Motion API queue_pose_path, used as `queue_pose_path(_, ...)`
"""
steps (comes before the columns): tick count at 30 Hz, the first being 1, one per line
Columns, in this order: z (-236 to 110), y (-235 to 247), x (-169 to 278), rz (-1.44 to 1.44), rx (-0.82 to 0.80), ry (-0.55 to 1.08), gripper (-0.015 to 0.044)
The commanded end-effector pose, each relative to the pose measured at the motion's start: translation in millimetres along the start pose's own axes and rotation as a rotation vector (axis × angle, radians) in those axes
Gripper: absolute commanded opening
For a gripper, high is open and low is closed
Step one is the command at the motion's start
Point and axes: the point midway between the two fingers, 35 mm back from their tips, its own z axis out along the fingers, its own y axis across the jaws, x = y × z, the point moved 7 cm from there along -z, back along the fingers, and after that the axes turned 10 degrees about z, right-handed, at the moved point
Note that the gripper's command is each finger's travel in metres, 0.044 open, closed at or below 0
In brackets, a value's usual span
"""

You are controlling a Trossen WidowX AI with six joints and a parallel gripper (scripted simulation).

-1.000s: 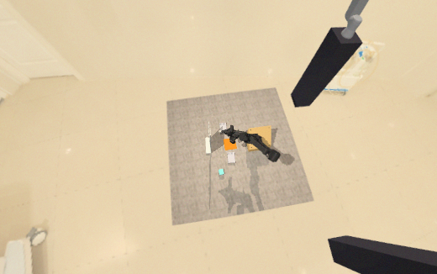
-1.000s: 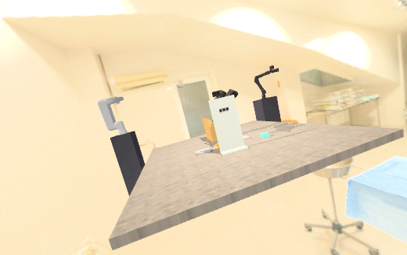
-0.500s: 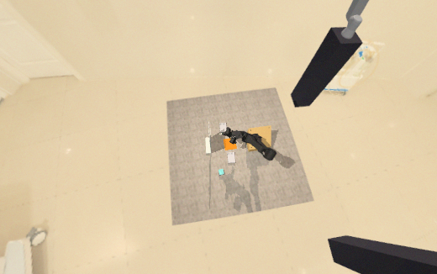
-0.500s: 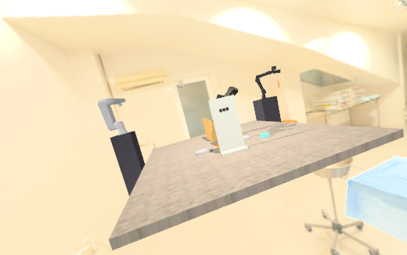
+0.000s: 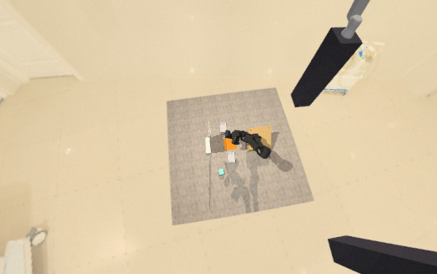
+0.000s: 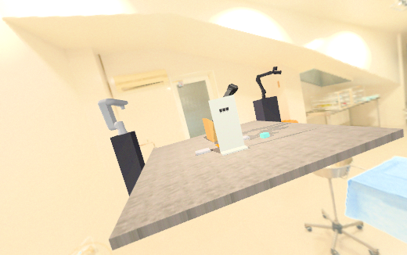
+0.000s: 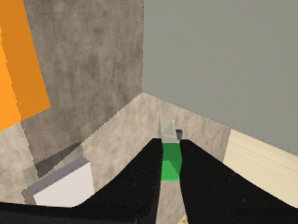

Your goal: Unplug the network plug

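My gripper [image 7: 169, 145] is pinching the plug [image 7: 170, 161]. In the wrist view the two black fingers run together toward their tips, and the green body of the plug sits in the narrow gap between them, touched from both sides. A pale, half clear end of the plug sticks out just past the fingertips. Whether the thin tab is pressed I cannot tell.

The plug is out of the socket and in my grip, above the table [image 6: 188, 188]. Beyond the tips the wrist view shows the grey table top, and the orange square [image 7: 16, 63] lies at the left edge of that picture, well to the side of the plug. A small white block [image 7: 63, 189] lies on the table near my left finger.

From the top, my arm [image 5: 254, 143] reaches across the middle of the table, and its front end is over the edge of the orange square [image 5: 229, 144]. The white panel [image 5: 207, 144] stands beside the square, toward the left edge of the table, apart from the gripper. In the exterior view the panel [image 6: 228, 125] is upright with three dark sockets near its top, and only a dark part of my arm [image 6: 231, 89] shows above it. A small teal block [image 5: 221, 171] lies apart from all this.
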Motion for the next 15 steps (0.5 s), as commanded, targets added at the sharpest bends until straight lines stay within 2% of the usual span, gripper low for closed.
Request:
queue_pose_path(1, 3.9, 16.7, 3.7, -0.005, -0.09, -0.02, 0.0)
queue_pose_path(11, 7.4, 51.4, 8.0, -0.014, -0.272, -0.085, 0.0)
queue_pose_path(15, 7.4, 53.7, 8.2, -0.014, -0.283, -0.09, 0.0)
